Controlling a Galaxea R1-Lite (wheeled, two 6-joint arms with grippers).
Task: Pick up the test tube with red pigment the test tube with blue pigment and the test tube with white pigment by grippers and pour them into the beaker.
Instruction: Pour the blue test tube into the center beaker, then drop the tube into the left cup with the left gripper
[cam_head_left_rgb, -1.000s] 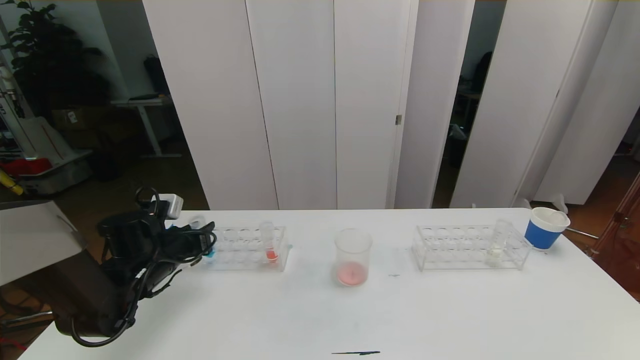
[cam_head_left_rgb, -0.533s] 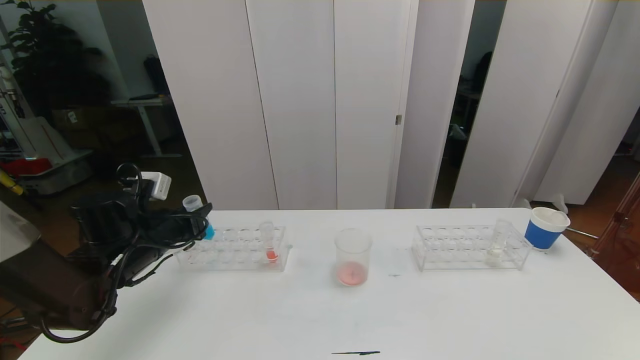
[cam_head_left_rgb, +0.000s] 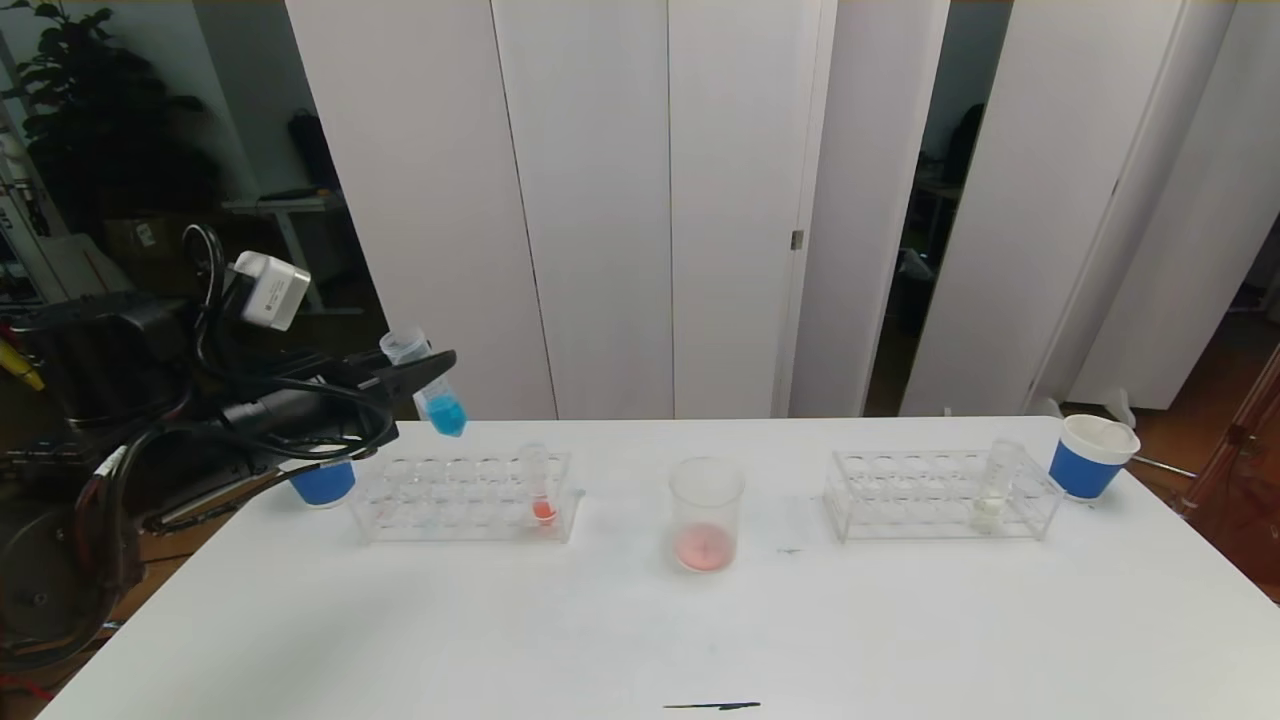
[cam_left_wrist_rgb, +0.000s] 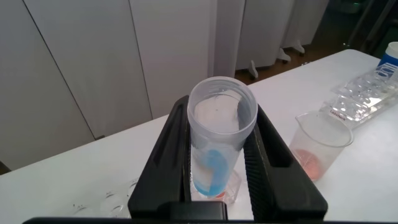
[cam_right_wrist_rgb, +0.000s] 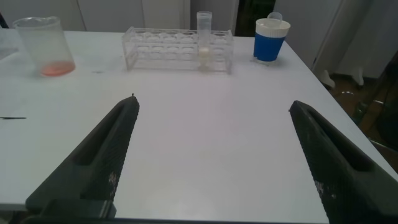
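My left gripper (cam_head_left_rgb: 425, 372) is shut on the test tube with blue pigment (cam_head_left_rgb: 432, 396) and holds it tilted in the air above the left end of the left rack (cam_head_left_rgb: 462, 497). In the left wrist view the tube (cam_left_wrist_rgb: 219, 149) sits between the two black fingers (cam_left_wrist_rgb: 166, 155). A tube with orange-red liquid (cam_head_left_rgb: 540, 487) stands in the left rack. The beaker (cam_head_left_rgb: 706, 514) stands mid-table with pink-red liquid at its bottom; it also shows in the left wrist view (cam_left_wrist_rgb: 320, 143). The test tube with white pigment (cam_head_left_rgb: 994, 486) stands in the right rack (cam_head_left_rgb: 940, 493). My right gripper (cam_right_wrist_rgb: 211, 106) is open and empty, low over the table, out of the head view.
A blue white-rimmed paper cup (cam_head_left_rgb: 1092, 456) stands at the table's far right beside the right rack. Another blue cup (cam_head_left_rgb: 322, 482) stands left of the left rack, below my left arm. A thin dark mark (cam_head_left_rgb: 712, 706) lies near the front edge.
My left gripper has lifted the blue tube up out of the left rack and tilted it, uncovering the blue cup beside the rack. Nothing else has moved.
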